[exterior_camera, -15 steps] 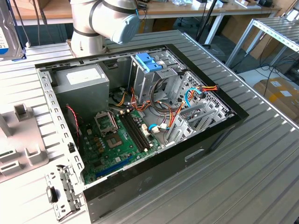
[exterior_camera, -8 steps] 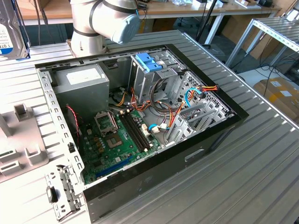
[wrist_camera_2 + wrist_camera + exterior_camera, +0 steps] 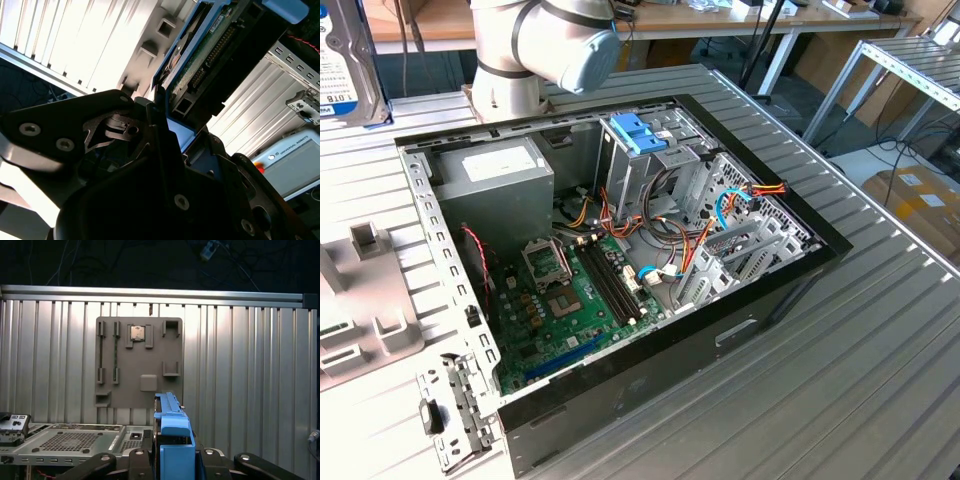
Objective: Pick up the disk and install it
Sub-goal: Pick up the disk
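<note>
We find the gripper (image 3: 173, 460) clenched on the disk (image 3: 172, 426) at its blue rails — held on edge above the grey fixture plate (image 3: 130, 375), well apart from the open computer case (image 3: 720, 340).

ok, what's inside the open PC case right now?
Motherboard, grey power supply, loose cables, and a drive cage with a blue latch. The disk is outside it, held in the end effector. The cage's walls cover its bays.
</note>
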You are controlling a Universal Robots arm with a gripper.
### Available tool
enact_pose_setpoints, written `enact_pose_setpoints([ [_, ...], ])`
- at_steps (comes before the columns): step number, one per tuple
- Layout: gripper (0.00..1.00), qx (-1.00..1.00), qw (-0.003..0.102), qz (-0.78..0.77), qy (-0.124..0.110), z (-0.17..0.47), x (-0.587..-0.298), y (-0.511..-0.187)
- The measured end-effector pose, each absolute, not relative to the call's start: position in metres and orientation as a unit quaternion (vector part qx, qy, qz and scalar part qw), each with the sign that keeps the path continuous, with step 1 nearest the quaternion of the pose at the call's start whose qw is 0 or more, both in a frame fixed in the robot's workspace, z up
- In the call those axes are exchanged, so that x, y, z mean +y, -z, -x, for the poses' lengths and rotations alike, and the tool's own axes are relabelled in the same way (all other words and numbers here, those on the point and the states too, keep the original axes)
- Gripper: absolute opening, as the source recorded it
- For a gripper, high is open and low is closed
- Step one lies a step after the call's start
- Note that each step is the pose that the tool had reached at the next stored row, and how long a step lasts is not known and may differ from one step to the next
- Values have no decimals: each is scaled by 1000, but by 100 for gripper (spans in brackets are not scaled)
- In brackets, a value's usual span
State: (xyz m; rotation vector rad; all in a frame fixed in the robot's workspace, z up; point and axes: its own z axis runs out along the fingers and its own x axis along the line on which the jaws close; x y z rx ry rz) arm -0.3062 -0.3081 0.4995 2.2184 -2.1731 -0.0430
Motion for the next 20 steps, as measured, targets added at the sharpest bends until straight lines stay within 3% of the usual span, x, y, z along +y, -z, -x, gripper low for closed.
enact_pose_setpoints([
  [20,37,-700,18,-714,14,294,-308,-499],
])
